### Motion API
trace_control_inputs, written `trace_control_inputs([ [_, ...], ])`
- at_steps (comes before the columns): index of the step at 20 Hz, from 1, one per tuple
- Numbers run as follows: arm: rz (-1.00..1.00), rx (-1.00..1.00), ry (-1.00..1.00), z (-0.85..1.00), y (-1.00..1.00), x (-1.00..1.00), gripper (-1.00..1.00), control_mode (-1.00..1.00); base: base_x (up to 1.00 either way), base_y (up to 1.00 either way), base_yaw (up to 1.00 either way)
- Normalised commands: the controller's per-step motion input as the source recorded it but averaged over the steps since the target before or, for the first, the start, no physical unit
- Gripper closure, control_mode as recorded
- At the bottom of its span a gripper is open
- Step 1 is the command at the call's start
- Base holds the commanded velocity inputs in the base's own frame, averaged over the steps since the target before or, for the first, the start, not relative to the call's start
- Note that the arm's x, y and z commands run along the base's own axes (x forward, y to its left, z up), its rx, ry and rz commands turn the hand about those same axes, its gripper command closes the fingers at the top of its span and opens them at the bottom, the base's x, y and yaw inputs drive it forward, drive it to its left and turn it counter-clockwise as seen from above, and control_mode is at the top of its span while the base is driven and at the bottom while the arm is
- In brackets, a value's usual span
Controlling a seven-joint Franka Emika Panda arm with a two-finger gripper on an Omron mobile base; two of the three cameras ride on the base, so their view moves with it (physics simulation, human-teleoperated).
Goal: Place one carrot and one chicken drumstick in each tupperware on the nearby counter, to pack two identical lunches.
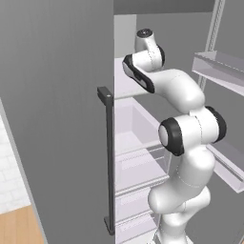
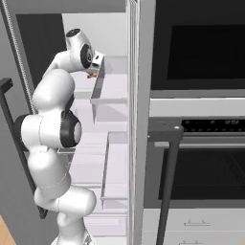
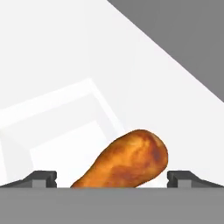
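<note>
Setting: simulated kitchen, open fridge (image 1: 138, 143) with pale white shelves inside.
Fridge door: grey panel (image 1: 57, 119) with a dark vertical handle (image 1: 108, 162), at 9 o'clock of the arm in the left base view.
Oven: black built-in oven (image 2: 198, 158) at 3 o'clock of the fridge, right base view.
Arm: white arm (image 1: 183, 138) reaching up into an upper shelf.
Gripper: gripper (image 3: 112, 177) spread wide, 2 dark fingertips (image 3: 41, 178) apart, pinching nothing.
Chicken drumstick: browned chicken drumstick (image 3: 127, 162) lying between the fingertips on the white shelf; whether it touches them cannot be told.
Open room: bare white shelf floor toward 12 o'clock in the hand view; grey wall at 2 o'clock.
</note>
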Motion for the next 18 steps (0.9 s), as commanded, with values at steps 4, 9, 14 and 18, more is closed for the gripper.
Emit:
trace_control_inputs([
  [4, -0.01, 0.0, -0.02, -0.37, -0.09, 0.12, -1.0, -1.0, 0.0, 0.0, 0.0],
  [9, -0.04, 0.01, -0.04, -0.62, 0.0, 0.14, -1.0, -1.0, 0.0, 0.0, 0.0],
  [14, -0.11, 0.01, -0.07, -0.26, -0.02, 0.16, -1.0, -1.0, 0.0, 0.0, 0.0],
  [18, -0.06, 0.01, 0.0, -0.09, 0.0, 0.0, 1.0, -1.0, 0.0, 0.0, 0.0],
])
